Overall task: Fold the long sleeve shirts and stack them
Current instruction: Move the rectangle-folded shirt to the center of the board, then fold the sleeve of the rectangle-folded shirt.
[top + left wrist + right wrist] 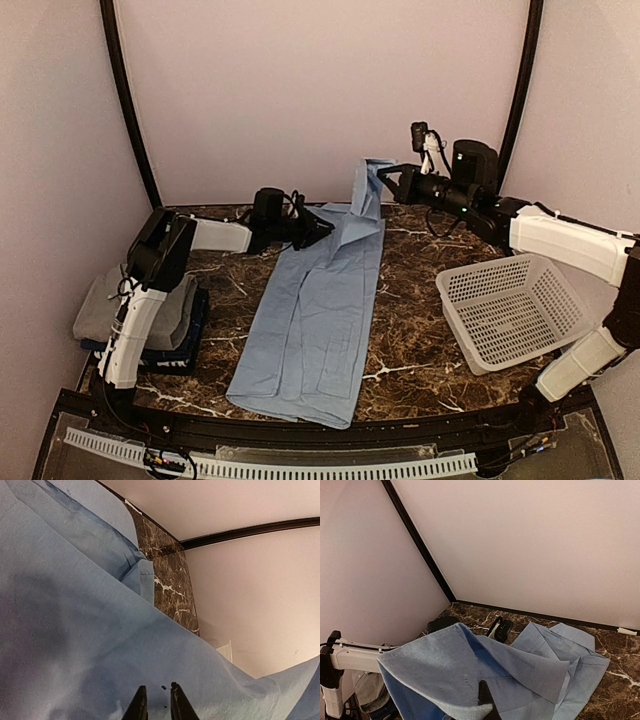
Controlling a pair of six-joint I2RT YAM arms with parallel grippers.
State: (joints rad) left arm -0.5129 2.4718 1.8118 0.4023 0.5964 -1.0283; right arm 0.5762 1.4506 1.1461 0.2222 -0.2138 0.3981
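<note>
A light blue long sleeve shirt point(320, 320) lies lengthwise down the middle of the marble table point(420, 260). Its far end point(372, 185) is lifted off the table, with my right gripper point(385, 182) shut on it. In the right wrist view the cloth point(440, 665) drapes over the gripper point(482, 687), and only one dark finger shows. My left gripper point(322, 228) sits low at the shirt's far left edge. Its fingers point(140, 705) stand a narrow gap apart on the blue cloth point(75, 630); whether cloth is pinched between them does not show. A folded grey shirt point(125, 305) lies on a dark navy one point(190, 340) at the left edge.
A white lattice basket point(510, 310) stands tilted at the right of the table, beside the right arm. Pale walls with black posts close in the back and both sides. The left arm's body point(150, 290) reaches over the folded stack.
</note>
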